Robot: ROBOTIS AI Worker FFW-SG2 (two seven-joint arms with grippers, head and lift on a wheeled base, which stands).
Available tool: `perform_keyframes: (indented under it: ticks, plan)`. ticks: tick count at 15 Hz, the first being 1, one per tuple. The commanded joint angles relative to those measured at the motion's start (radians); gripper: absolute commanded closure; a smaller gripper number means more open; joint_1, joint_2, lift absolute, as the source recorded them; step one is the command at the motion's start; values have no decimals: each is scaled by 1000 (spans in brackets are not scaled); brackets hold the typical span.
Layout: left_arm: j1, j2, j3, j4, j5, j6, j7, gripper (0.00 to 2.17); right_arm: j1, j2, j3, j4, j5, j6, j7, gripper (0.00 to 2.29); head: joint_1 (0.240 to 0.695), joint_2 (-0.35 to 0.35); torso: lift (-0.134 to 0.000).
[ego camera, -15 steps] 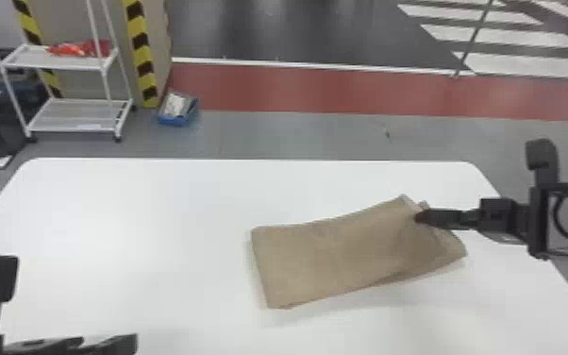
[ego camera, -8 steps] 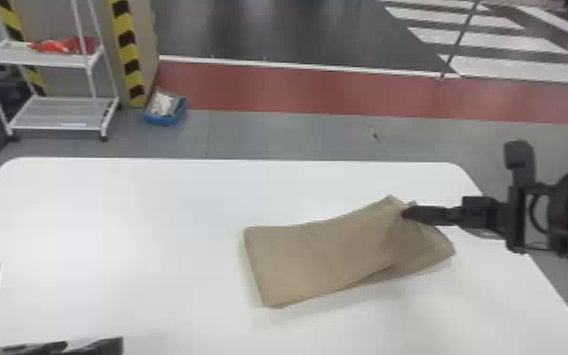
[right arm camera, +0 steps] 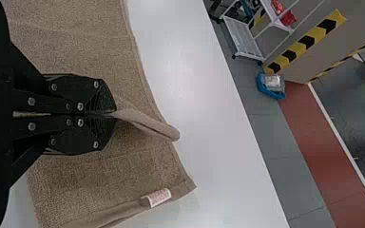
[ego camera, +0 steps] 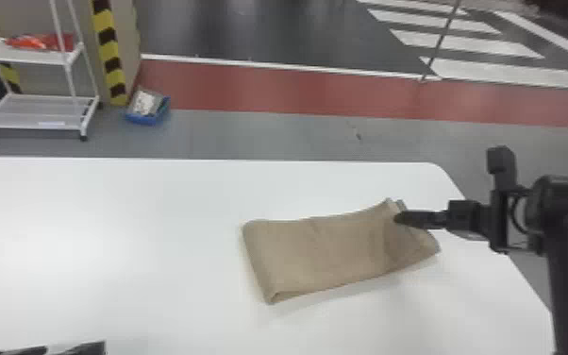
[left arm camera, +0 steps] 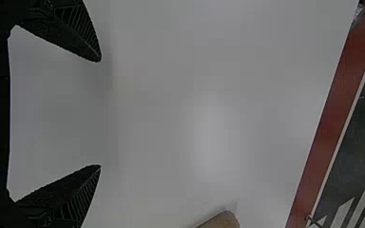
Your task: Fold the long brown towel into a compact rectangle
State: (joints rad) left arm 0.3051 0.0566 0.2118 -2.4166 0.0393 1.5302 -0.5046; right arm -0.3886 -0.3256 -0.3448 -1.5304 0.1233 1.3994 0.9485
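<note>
The brown towel (ego camera: 325, 250), doubled over into a slanting strip, lies on the right half of the table. At its right end my right gripper (ego camera: 398, 218) is low over the cloth. In the right wrist view the right gripper (right arm camera: 115, 114) is shut on a raised fold of the towel (right arm camera: 142, 124), and a small white label (right arm camera: 159, 197) sits on the hem. My left gripper (ego camera: 104, 347) is at the head view's bottom left, well away from the towel. In the left wrist view the left gripper (left arm camera: 100, 114) stands open above bare tabletop, with a towel corner (left arm camera: 223, 221) beyond it.
The white table (ego camera: 132, 212) has its far edge toward a grey floor. Behind it stand a white shelf rack (ego camera: 37, 111) and a blue bin (ego camera: 148, 111) on the floor. Bare tabletop spreads left of the towel.
The head view has shifted, so table, towel and right arm all appear farther left. The right gripper keeps its place at the towel's right end, and the towel's shape looks much the same.
</note>
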Motion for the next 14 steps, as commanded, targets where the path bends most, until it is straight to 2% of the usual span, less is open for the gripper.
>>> perform_keyframes:
  ticks: [1,3,5,10,11,13,14]
  plan:
    - [0,0,0,-1,-6,3,0,83,-38,-29,-43,-5,-20,33,10,1264,695,-198,-124]
    - [0,2,5,10,-4,0,1,83,-24,-70,-46,-5,-27,39,16,1264,695,-209,-124]
    - [-4,0,-5,19,1,-12,0,83,11,-61,-20,21,4,-20,15,1264,695,-230,-124]
    - [-6,0,-14,17,-9,-12,3,83,-16,-61,-10,99,22,-90,3,1264,695,-252,-124]
    - [-6,0,-14,19,-10,-12,3,83,-27,-64,-28,99,16,-87,6,1264,695,-254,-124]
    - [-6,2,-14,28,-10,-12,5,83,-39,-101,-45,99,3,-78,6,1264,695,-258,-124]
    - [-8,2,-14,36,-9,-18,5,83,-36,-102,-39,107,19,-78,4,1264,695,-264,-124]
